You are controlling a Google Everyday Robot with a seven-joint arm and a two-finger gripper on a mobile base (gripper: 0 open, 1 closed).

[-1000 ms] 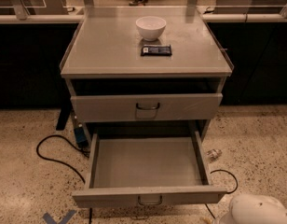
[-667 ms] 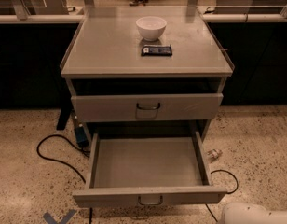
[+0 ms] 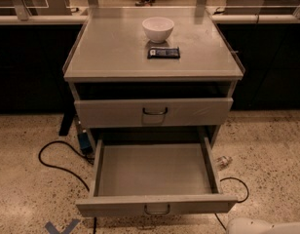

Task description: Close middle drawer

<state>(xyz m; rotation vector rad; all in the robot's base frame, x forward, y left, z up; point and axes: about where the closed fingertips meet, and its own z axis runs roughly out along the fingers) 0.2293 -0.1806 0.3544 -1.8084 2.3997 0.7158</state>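
Since the middle drawer (image 3: 116, 204) stands pulled nearly all the way out of the cabinet (image 3: 116, 57), with its low front panel toward the camera, the job calls for one straight push on that panel. I judge the best contact to be at the centre, on or just beside the small dark loop handle (image 3: 157, 209), so the force runs along the slides and the drawer does not skew and bind. A push near either corner would likely twist it. The push should be slow and steady, easing off as the front nears the cabinet face, so the bowl (image 3: 158, 29) on top is not jolted.

Only a rounded white piece of the arm (image 3: 267, 225) shows, at the bottom right edge, just beside the drawer's right front corner. The gripper itself lies out of view beyond that edge, so I cannot tell whether it is open or closed.

Inside, the middle drawer shows nothing but its bare grey floor, so no contents will slide or jam. Above it, the top drawer (image 3: 106, 113) is close to shut and hides whatever it holds. The white bowl looks empty as far as its inside shows. A dark flat packet (image 3: 163, 52) lies just in front of it. A black cable (image 3: 41, 156) loops on the floor to the left, apart from the drawer's path.
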